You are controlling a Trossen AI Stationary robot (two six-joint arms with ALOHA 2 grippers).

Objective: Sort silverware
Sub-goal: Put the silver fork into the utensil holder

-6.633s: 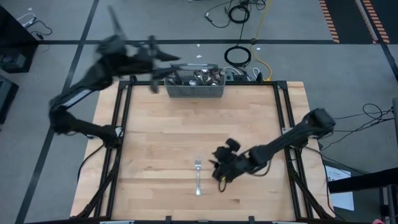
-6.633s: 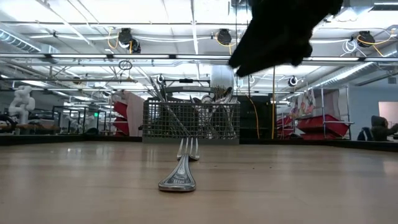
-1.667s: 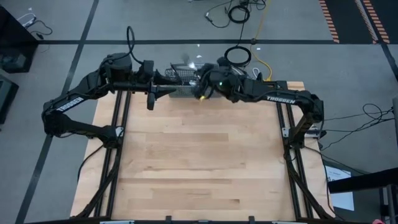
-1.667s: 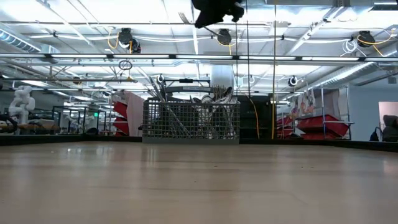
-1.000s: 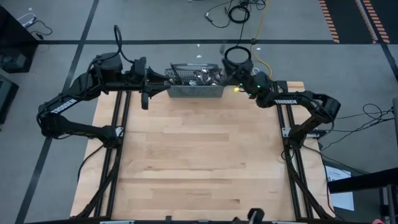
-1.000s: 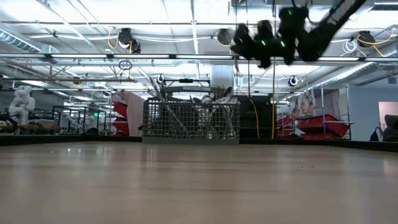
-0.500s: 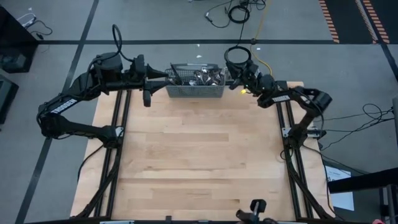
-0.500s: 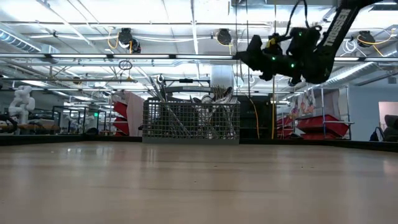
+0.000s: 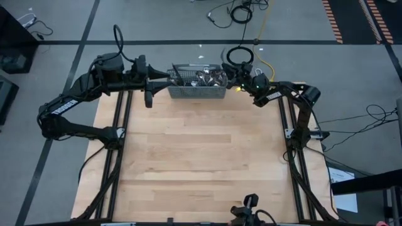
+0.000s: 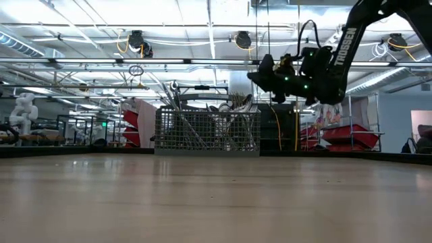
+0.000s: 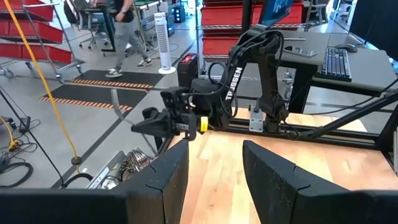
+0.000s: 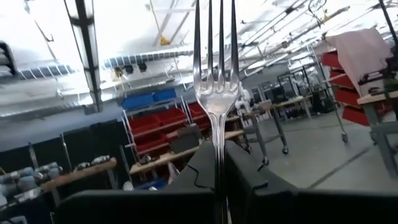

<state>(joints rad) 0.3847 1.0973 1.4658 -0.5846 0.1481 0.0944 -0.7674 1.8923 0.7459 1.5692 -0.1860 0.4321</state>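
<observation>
High view, read left to right: left tool (image 9: pixel 157 76) hovering just beside the left end of the wire basket (image 9: pixel 196 91) at the far edge of the tabletop (image 9: pixel 201 157); basket packed with silverware (image 9: pixel 204 78); right tool (image 9: pixel 242 70) raised just beside the basket's right end. Something dark at the near tabletop edge, too small to identify.

Left wrist view: left fingers (image 11: pixel 168 180) spread apart with nothing between them, other arm visible beyond, a person walking far off in the room.

Right wrist view: right fingers (image 12: pixel 208 171) clamped on the handle of a fork (image 12: pixel 216 74), tines pointing away from the tool. Not legible from above or from the low view, where the right tool (image 10: pixel 260 73) shows only as a dark shape above the basket (image 10: pixel 207 131).

Likely risks: thin, slick handle pivoting or slipping in the narrow grip during a swing, dropping the fork back among the pieces or off the far edge. Both arms crowded near the basket, so a collision looks possible on a careless path. Sorting nearly done, judging by the full basket and bare tabletop.
</observation>
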